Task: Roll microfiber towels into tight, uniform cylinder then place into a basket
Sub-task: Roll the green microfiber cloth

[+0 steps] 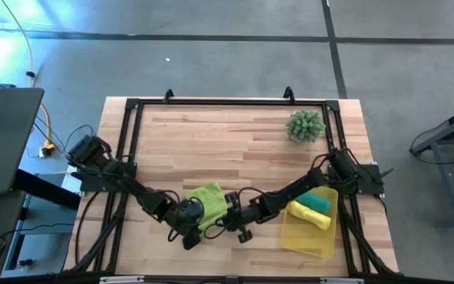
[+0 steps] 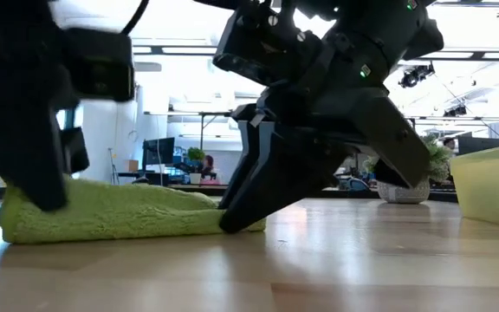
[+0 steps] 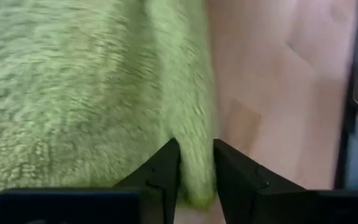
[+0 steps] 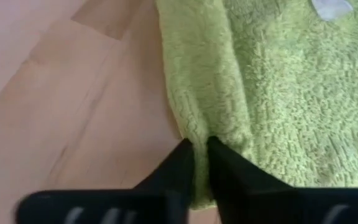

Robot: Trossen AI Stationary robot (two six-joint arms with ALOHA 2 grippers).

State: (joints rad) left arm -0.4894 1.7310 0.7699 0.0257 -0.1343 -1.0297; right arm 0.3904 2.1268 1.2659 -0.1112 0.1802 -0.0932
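The left gripper (image 3: 196, 163) is down at the near left edge of the lime green towel (image 1: 208, 202), and its two dark fingers (image 3: 157, 171) straddle the edge of the fuzzy cloth, still part open and not yet gripping it. Across from it, the right gripper (image 4: 201, 163) has its fingers (image 4: 180, 167) nipped onto the opposite edge of the same towel, with a thin ridge of green caught between the tips. From table height the right gripper's fingers (image 2: 258, 186) lean down at a slant onto the end of the cloth, while the left arm stands over the other end.

The lime green towel lies mostly flat on the wooden table (image 1: 211, 138), near the front edge and about midway between the two arms, rumpled into a low soft mound rather than a roll. A small pale label (image 4: 332, 7) shows on its surface.

To the right of it, by the right arm, sits the translucent yellow basket (image 1: 306, 237). Inside it lie the yellow towel (image 1: 309, 216) and the teal towel (image 1: 317, 202), both rolled, side by side and touching. Farther back, near the table's far right corner, stands the spiky green ball plant (image 1: 305, 125), well apart from everything else.
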